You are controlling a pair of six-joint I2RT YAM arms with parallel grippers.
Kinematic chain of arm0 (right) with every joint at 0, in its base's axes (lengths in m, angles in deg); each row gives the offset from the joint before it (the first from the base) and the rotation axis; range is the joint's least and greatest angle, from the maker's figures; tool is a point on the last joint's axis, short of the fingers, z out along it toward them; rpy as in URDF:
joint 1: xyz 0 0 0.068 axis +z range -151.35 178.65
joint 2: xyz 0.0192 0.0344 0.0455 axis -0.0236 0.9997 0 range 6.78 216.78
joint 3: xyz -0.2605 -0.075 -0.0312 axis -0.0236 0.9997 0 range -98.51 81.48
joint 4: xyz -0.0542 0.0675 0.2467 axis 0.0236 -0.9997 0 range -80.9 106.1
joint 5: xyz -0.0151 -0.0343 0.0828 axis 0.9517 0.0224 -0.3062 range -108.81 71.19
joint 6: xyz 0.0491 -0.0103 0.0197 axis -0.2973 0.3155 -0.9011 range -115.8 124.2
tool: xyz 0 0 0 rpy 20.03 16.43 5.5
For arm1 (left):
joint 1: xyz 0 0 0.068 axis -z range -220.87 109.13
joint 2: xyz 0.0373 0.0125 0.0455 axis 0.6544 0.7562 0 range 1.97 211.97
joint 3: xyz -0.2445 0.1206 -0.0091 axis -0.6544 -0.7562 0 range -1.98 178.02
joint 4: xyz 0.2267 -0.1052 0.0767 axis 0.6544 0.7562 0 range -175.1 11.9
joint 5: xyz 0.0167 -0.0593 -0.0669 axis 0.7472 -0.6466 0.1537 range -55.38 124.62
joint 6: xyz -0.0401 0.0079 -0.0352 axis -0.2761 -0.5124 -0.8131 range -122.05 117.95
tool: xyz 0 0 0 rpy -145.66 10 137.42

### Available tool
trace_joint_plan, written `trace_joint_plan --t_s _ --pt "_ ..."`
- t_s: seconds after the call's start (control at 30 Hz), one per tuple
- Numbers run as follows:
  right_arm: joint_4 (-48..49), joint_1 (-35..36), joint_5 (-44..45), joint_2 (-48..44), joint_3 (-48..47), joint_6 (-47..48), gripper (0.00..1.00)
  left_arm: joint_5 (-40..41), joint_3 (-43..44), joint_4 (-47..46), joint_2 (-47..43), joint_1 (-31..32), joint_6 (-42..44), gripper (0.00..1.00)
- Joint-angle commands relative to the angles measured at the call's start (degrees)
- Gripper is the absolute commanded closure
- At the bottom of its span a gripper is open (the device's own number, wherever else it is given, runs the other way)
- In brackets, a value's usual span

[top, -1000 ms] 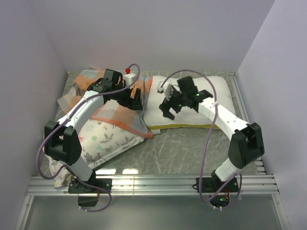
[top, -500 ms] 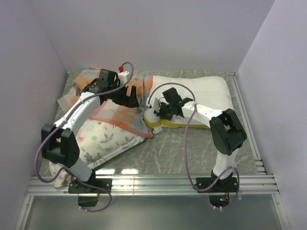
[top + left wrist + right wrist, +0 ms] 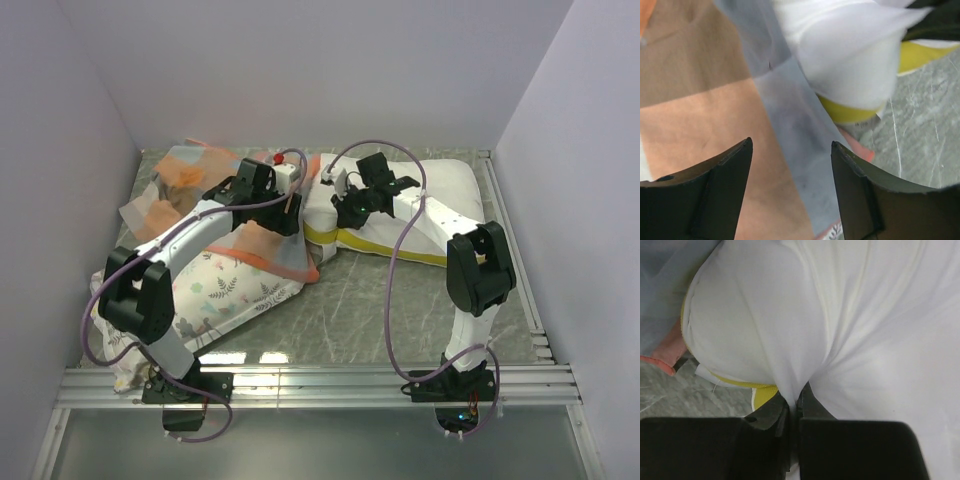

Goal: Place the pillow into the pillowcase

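The cream-white pillow (image 3: pixel 445 195) with its yellow band (image 3: pixel 385 244) lies at the right rear of the table. My right gripper (image 3: pixel 343 212) is at its left end, shut on a pinched fold of the white cover (image 3: pixel 790 355); in the right wrist view the right gripper (image 3: pixel 794 402) has its jaws pressed together on the fabric. The checked pillowcase (image 3: pixel 175 190) is spread at the left. My left gripper (image 3: pixel 288 215) hovers over its right edge. In the left wrist view the left gripper (image 3: pixel 791 142) is open above the orange and grey-blue cloth (image 3: pixel 705 125), with the pillow's corner (image 3: pixel 850 65) just beyond.
A white pillow printed with flowers (image 3: pixel 225 290) lies under the pillowcase at the front left. Lilac walls close in the left, back and right. A metal rail (image 3: pixel 320 380) runs along the near edge. Grey marbled tabletop (image 3: pixel 370 310) shows in front of the pillow.
My right gripper came down and shut on the pillow's left end. My left gripper came down a little over the case's edge, and its jaws have narrowed somewhat.
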Motion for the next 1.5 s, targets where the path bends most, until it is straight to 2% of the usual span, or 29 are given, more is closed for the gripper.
trace_joint_plan --t_s 0.0,0.27,0.47,0.57,0.6,0.63,0.67,0.7,0.8,0.87,0.9,1.0,1.13,1.33,1.47 --pt "-0.18 0.21 -2.27 -1.05 -1.09 -2.56 1.0 -2.19 1.11 -4.91 2.66 0.1 -1.76 0.32" --pt "0.08 0.12 -2.0 -1.4 -1.35 -3.96 1.0 -7.46 1.11 -7.73 4.85 0.72 -4.75 0.36" --pt "-0.27 0.04 -1.56 -1.05 -1.53 -4.05 1.0 -9.76 1.02 -8.44 4.41 1.42 -4.75 0.35" --pt "-0.27 0.04 -1.48 -1.31 -1.53 -4.23 1.0 -5.12 2.86 -5.46 6.69 1.77 -5.36 0.48" --pt "-0.18 0.12 -1.48 -1.4 -1.53 -4.23 1.0 -4.23 3.48 -4.49 7.31 1.68 -5.45 0.59" --pt "-0.27 0.04 -1.39 -1.57 -1.44 -4.14 1.0 -3.87 4.53 -3.69 7.84 1.6 -4.76 0.65" --pt "-0.44 -0.14 -1.39 -1.66 -1.44 -4.14 1.0 -4.3 4.71 -3.16 7.76 1.6 -4.14 0.7" --pt "-0.62 -0.4 -1.39 -1.75 -1.44 -4.14 1.0 -4.91 4.63 -2.64 7.32 1.51 -3.52 0.82" --pt "-0.88 -1.02 -1.48 -1.58 -1.53 -4.23 1.0 -8.94 4.1 -1.23 4.69 1.42 -0.71 1.0" --pt "-0.88 -1.54 -1.65 -1.31 -1.97 -4.75 1.0 -12.37 4.45 0.26 2.58 1.25 1.31 1.0" --pt "-0.88 -1.55 -1.82 -1.05 -2.06 -5.1 1.0 -17.0 4.71 2.01 1.96 1.24 2.01 1.0" --pt "-0.71 -1.64 -2.96 -0.26 -3.72 -7.38 1.0 -24.32 6.2 4.39 -0.15 1.33 5.35 1.0" --pt "-1.41 -1.28 -6.83 1.41 -8.9 -15.1 1.0 -32.15 9.1 7.73 -0.42 1.33 6.32 1.0" --pt "1.39 2.05 -10.34 3.52 -13.22 -24.24 1.0 -34.01 12.44 8.97 0.46 1.33 5.45 1.0" --pt "3.68 4.42 -15.53 3.17 -8.66 -26.47 1.0 -31.3 13.33 5.99 1.08 0.11 3.08 1.0"
